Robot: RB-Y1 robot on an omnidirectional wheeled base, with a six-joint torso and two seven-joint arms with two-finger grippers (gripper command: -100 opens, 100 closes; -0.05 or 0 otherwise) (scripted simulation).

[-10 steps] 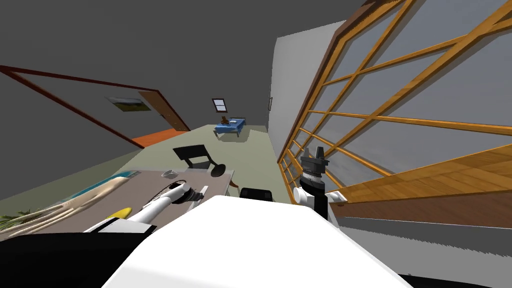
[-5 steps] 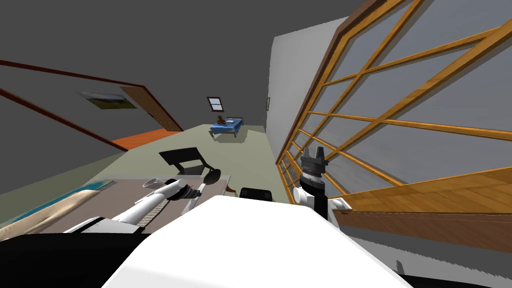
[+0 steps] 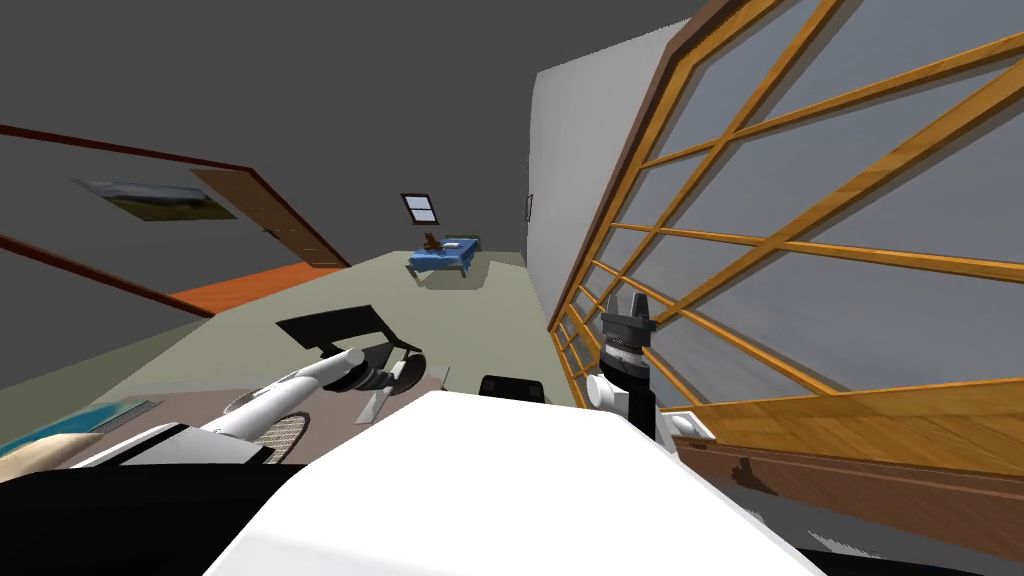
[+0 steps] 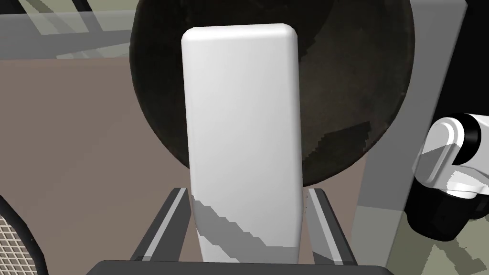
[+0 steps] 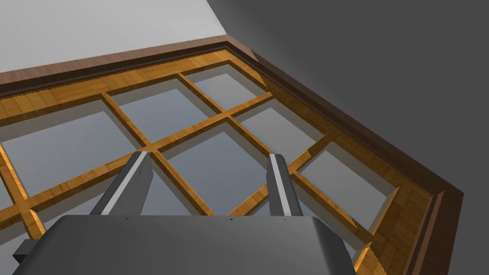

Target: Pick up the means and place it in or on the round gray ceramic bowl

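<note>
Left claw [image 4: 246, 192] is clamped on the white slab [image 4: 241, 119], one blade on each long side. It grips down near one end, so most of the slab sticks out ahead of the fingers. I'm taking that plain, rounded-corner slab to be the thing the task is after. Holding it across the narrow width makes sense: that's the span the blades can squeeze, and the free end gets to lead the way in.

Right past the slab is the round bowl [image 4: 353, 95], which looks nearly black rather than gray, sitting on the brownish table [image 4: 71, 143]. From the wrist camera the slab's far end overlaps the bowl's inside, so my guess is it's lined up over it or just short. Can't tell how high it hangs. I'd call the carry mostly done and the drop not yet done. The next bit calls for easing down a little and letting go. The risk is a long slab tipping off the rim if it lands half in.

Beside the claw there's a meshed, racket-looking thing [image 4: 14, 243] on the same table, apart from the bowl.

Right claw [image 5: 210, 160] is raised on my right side, blades spread, holding nothing. Looks parked out of the way.
</note>
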